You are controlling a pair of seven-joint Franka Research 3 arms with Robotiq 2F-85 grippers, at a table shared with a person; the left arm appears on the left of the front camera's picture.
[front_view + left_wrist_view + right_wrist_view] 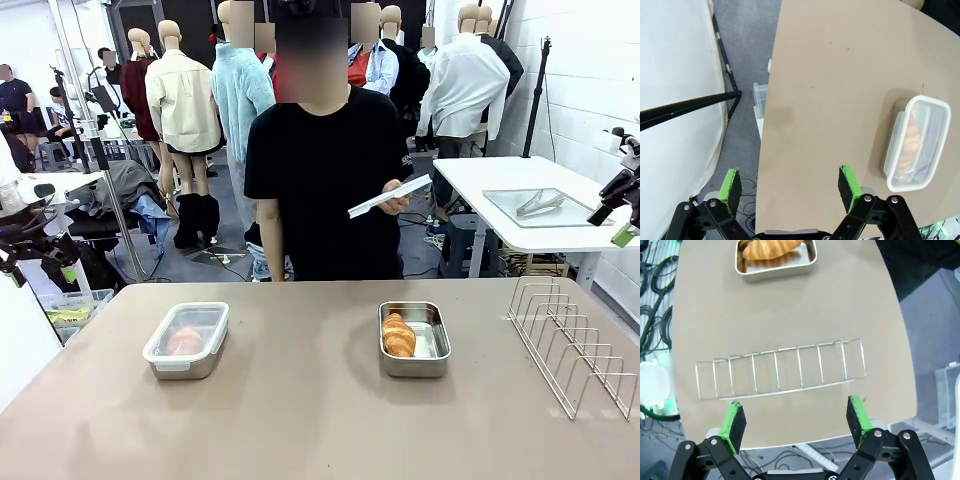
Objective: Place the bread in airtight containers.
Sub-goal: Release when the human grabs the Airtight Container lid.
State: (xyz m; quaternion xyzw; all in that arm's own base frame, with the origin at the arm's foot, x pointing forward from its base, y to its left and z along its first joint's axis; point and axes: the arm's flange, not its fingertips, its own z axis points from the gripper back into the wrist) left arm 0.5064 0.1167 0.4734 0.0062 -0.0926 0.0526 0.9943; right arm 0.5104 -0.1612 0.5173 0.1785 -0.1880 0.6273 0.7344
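One roll [399, 335] lies in the open steel tin [414, 339] at centre right of the front view, pushed to the tin's left side. No lid is on this tin. The second roll [184, 342] sits in the other tin [187, 340] at centre left, under a clear lid [190, 330] that dims its outline; whether the clips are fastened cannot be made out. Both tins stand well apart on the tan worktop [300, 420]. In my judgement the left tin is finished and the right one awaits its lid.

A wire rack [573, 345] stands at the right edge. A person [325, 165] at the far side holds a flat pale object [390, 196], possibly the missing lid; it is seen edge-on.

The left pincer [790, 187] and right pincer [796, 417] both stand released, empty, at the worktop's side edges, the right one over the rack.
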